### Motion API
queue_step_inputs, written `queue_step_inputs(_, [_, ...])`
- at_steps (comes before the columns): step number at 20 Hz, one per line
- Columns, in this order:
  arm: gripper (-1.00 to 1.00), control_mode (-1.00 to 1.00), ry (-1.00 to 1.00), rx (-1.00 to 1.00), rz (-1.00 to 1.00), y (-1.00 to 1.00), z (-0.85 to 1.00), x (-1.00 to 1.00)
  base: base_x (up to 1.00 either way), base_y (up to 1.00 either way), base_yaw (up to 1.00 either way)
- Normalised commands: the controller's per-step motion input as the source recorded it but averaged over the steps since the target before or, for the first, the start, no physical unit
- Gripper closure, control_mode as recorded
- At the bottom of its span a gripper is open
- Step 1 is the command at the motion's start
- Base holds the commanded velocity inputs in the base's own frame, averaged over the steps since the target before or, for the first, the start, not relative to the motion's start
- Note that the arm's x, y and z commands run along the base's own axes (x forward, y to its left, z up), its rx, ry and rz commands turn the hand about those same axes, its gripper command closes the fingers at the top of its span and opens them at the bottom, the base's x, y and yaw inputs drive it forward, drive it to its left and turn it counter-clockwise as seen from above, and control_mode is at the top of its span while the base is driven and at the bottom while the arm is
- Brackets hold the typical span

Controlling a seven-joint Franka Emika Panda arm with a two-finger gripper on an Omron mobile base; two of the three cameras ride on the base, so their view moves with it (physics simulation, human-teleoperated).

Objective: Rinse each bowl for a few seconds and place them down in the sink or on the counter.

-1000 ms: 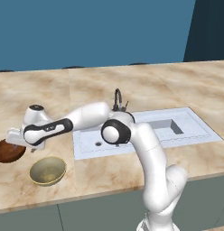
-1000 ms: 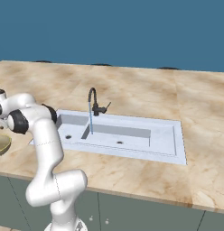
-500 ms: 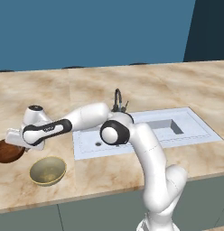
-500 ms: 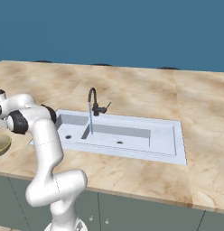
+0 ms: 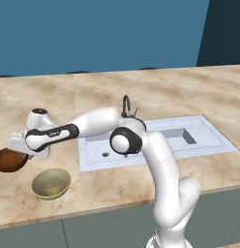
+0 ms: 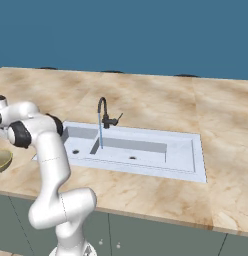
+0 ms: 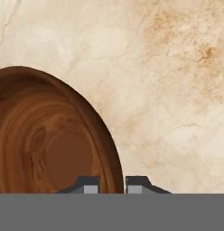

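Straddling the rim of the reddish-brown bowl (image 7: 46, 149), the gripper (image 7: 112, 185) is seen with its fingertips set narrowly, one inside and one outside the wall, apparently clamped on it. The bowl is held just above the counter (image 5: 107, 184) far left of the sink (image 5: 156, 145), beside the olive-gold bowl (image 5: 51, 183).

The round reddish-brown bowl (image 7: 50, 144) shows swirling wood grain, matt. The beige marble-patterned counter (image 7: 168, 81) looks smooth. The olive-gold bowl (image 5: 51, 183) has a dull metallic sheen.
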Motion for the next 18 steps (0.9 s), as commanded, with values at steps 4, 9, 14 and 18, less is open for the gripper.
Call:
queue_step_inputs(4, [1.00,-1.00,0.01,0.00,-0.21,-0.38,0.43,0.02,0.00,0.00,0.00])
queue_step_inputs(9, [1.00,-1.00,0.03,0.00,-0.29,-0.45,0.33,0.00,0.00,0.00,0.00])
queue_step_inputs(14, [1.00,-1.00,0.01,0.00,-0.25,-0.65,0.20,-0.10,0.00,0.00,0.00])
queue_step_inputs(18, [1.00,-1.00,0.00,0.00,-0.22,-0.71,0.19,-0.17,0.00,0.00,0.00])
